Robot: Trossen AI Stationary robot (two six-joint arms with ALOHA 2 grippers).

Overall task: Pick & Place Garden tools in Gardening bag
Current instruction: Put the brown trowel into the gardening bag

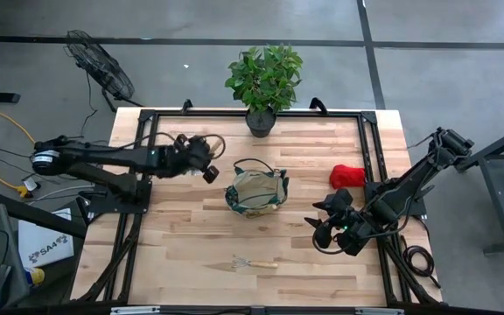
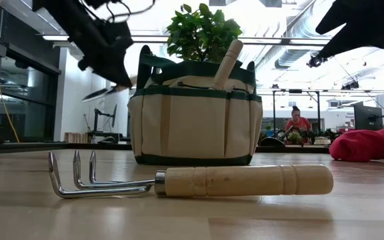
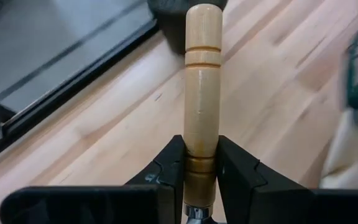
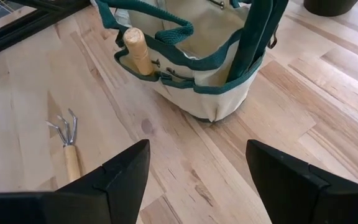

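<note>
The tan gardening bag (image 1: 256,188) with green trim stands upright mid-table. One wooden handle (image 4: 138,50) sticks up out of it. My left gripper (image 1: 208,166) hangs just left of the bag, shut on a wooden-handled trowel (image 3: 202,81). The trowel's metal blade (image 2: 102,93) shows under the gripper in the low view. A wooden-handled hand fork (image 1: 250,262) lies flat near the front edge. A red soft bundle (image 1: 346,176) lies right of the bag. My right gripper (image 1: 322,223) is open and empty, right of the bag and pointing toward it. No pruning shears show. My left gripper pinches the trowel's wooden handle (image 3: 202,140) between its two fingers, close to the metal collar at the blade end. The handle runs on past the fingertips along the fingers, and its free end (image 3: 202,18) points away. The trowel is lifted clear of the table.
A potted green plant (image 1: 263,83) stands at the far edge behind the bag. Black frame rails run along the table's left, right and far edges. Bare wood lies between the bag and the fork. A person (image 2: 297,120) sits far back in the room.
</note>
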